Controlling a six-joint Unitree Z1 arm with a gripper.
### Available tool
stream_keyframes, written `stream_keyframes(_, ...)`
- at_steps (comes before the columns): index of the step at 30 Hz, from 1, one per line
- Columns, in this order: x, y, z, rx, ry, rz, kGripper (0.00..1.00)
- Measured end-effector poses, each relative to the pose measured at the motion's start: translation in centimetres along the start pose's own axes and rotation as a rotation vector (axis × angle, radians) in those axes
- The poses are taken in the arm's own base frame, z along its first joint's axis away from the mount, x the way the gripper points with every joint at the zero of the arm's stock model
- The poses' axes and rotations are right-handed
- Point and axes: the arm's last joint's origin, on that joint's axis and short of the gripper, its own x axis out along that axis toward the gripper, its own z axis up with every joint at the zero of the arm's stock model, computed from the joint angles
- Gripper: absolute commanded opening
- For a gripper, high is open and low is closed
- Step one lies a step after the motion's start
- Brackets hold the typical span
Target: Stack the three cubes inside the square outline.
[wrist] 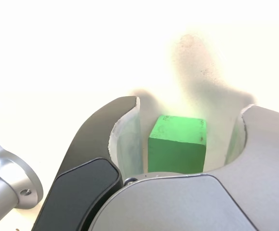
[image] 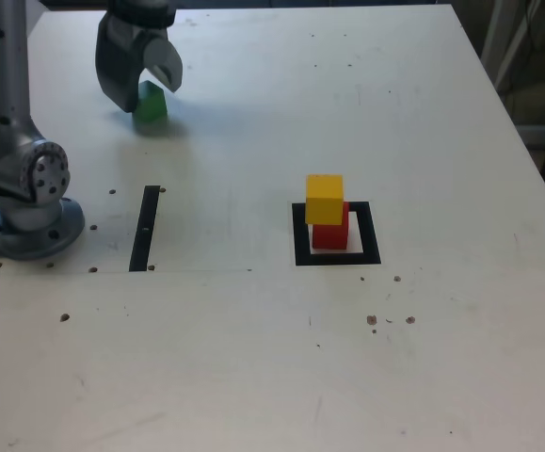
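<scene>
Your gripper (wrist: 192, 139) is open, a jaw on each side of the green cube (wrist: 177, 147), so it can pinch it. It doesn't seem to touch yet, though the far view is blurry. Off in the exterior view's right, the yellow cube (image: 325, 200) sits on the red cube (image: 331, 235) inside the square outline (image: 373, 234), likely to start your stack.
</scene>
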Motion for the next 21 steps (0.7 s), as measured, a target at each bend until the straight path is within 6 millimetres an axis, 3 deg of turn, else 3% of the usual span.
stream_keyframes(8, 0.2, -0.2, 0.0, 0.048, -0.005, -0.026, 0.26)
stream_keyframes(15, -0.1, -0.5, 0.6, 0.072, -0.061, -0.013, 0.13)
stream_keyframes(21, -1.4, -0.9, 0.7, 0.117, -0.104, -0.026, 0.07)
